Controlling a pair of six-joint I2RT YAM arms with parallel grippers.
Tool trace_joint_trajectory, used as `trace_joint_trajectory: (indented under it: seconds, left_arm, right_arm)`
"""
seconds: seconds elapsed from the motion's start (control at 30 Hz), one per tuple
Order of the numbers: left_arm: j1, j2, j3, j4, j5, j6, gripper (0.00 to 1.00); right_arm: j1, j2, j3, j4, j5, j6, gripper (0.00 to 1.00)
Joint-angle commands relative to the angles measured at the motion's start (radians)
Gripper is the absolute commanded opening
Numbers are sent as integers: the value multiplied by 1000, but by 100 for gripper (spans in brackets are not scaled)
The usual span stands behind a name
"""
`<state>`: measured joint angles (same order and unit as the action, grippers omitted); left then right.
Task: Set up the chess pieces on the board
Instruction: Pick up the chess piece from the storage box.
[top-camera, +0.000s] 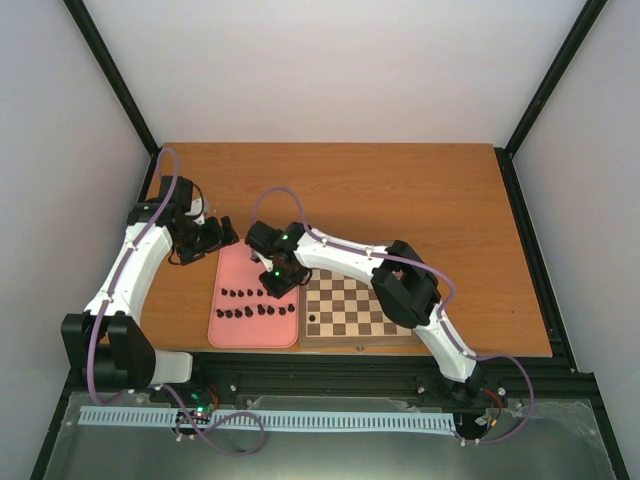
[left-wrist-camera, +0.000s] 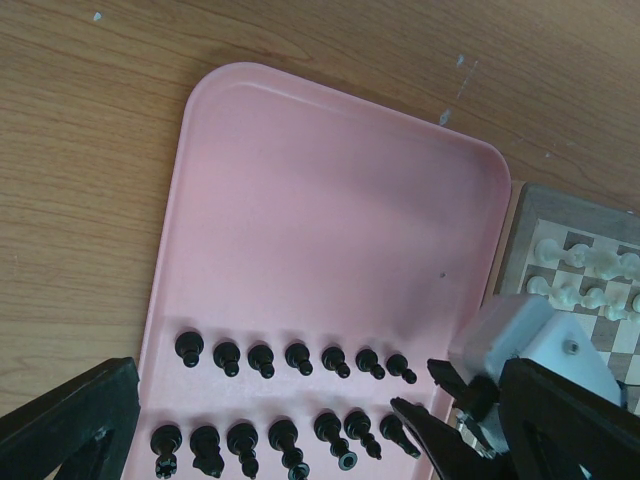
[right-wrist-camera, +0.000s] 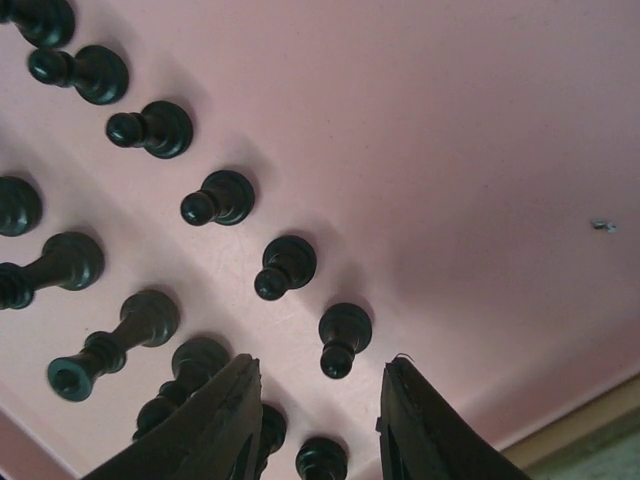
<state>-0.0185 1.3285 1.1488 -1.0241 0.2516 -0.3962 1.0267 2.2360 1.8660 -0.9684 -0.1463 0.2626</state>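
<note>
The right gripper (right-wrist-camera: 320, 372) is held low over the plain pink rectangular tray (top-camera: 232, 268), on whose near half the small black chess pieces (left-wrist-camera: 298, 355) are stood upright in two rows. Its jaws are seen partly open, with a clear gap between the two dark fingers (right-wrist-camera: 225, 410), and nothing is gripped. The rounded top of one black end piece (right-wrist-camera: 322, 462) shows in that gap at the bottom edge of the right wrist view, with no contact visible on either side. A black pawn (right-wrist-camera: 345, 332) stands just ahead of the fingertips. The pawn is judged to be the one meant to be taken, though this cannot be settled from the views. As the pieces stand with their long axis vertical, below and between the fingers, the coming move is judged to turn on the claw being lowered straight down on either side of the stem without the close neighbours being knocked. The square wooden chessboard (top-camera: 350, 312) with light and dark brown checks lies just beside the tray on its right, so a lifted piece would have to be carried rightward. Small cream pieces (left-wrist-camera: 580, 275) are seen on it. The left gripper (top-camera: 215, 237) is held wide open and empty near the tray's far left corner, back from the rows, so the right arm is much the nearer.
</note>
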Motion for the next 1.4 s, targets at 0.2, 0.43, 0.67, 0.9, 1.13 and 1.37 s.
trace_joint_trajectory:
  seconds: [0.2,0.43,0.67,0.9,1.13,1.37]
  left_arm:
    - [5,-5,16,8,-4,-7,100]
    - [5,1,18,6,-11,-4,100]
    - [5,1,17,5,-12,-5,100]
    - [5,3,17,5,-12,-4,100]
    - [5,5,19,6,-13,-5,100]
    - [5,8,19,6,-9,-6,100]
  right_arm:
    - [-22,44,30,1,-5,-11,31]
    - [-28,67,53,-2,-27,-23,28]
    - [-28,86,70,-11,-38,-28,23]
    - [-30,88,73,-18,-35,-28,13]
    - [-31,28,67,-20,0,-17,6]
    - [-32,-148,28,-14,75,31,6]
